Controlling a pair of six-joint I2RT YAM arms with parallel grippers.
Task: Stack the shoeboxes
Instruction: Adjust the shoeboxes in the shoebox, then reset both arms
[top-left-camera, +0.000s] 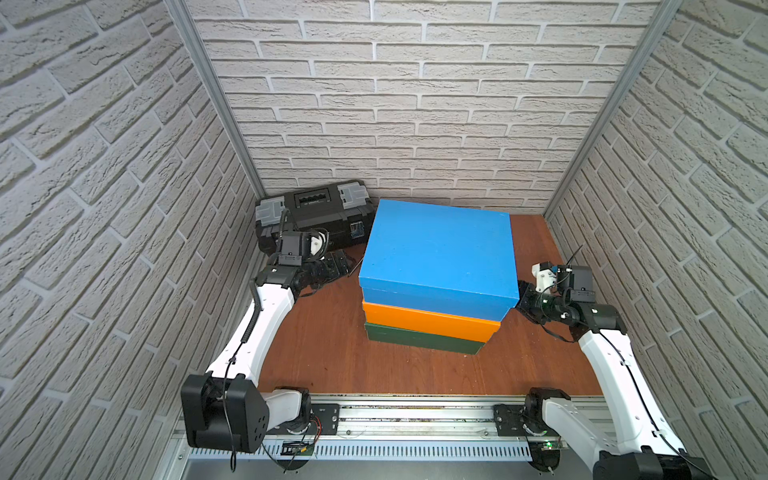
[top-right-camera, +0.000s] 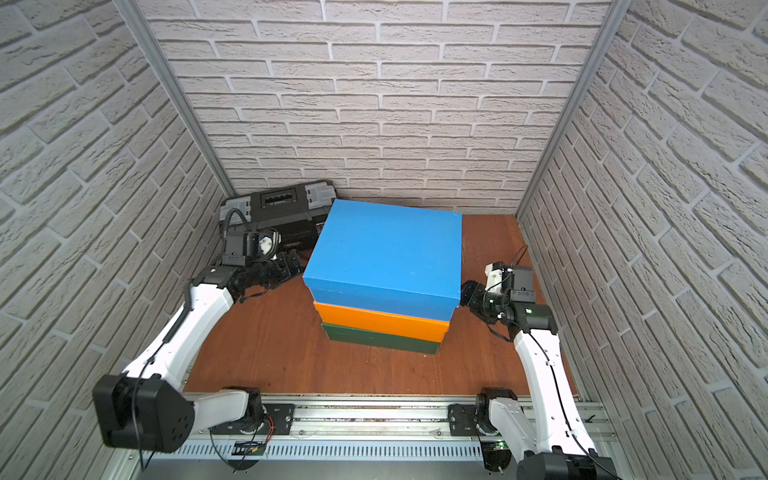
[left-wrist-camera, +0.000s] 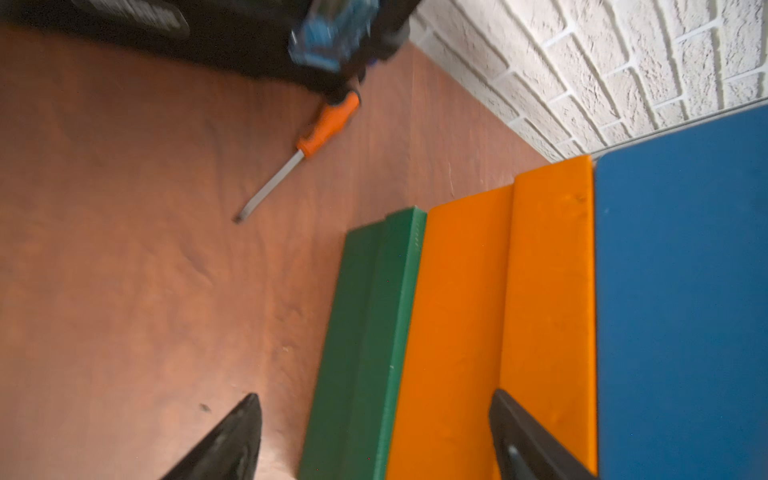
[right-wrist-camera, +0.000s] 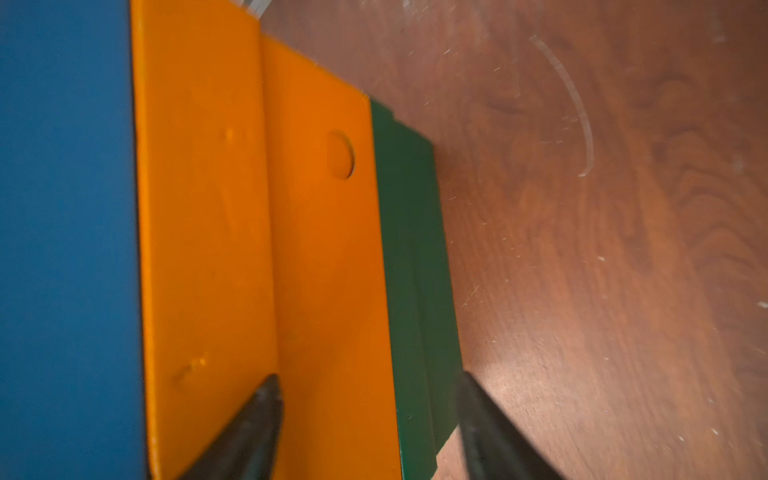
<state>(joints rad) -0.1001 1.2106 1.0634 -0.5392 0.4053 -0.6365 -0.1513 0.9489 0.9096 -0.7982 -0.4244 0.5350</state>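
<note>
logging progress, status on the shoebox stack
Open, flanking: left gripper, right gripper. Stacked: blue box on orange box on green box. Aside: screwdriver by toolbox, not blocking.

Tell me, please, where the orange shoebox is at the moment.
In both top views the orange shoebox sits mid-stack near the centre of the table, on the dark green shoebox and under the blue shoebox; the black toolbox lies back-left.

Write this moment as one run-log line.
blue cardboard shoebox on orange cardboard shoebox on dark green cardboard shoebox | left claw open, beside them | right claw open, beside them
</note>
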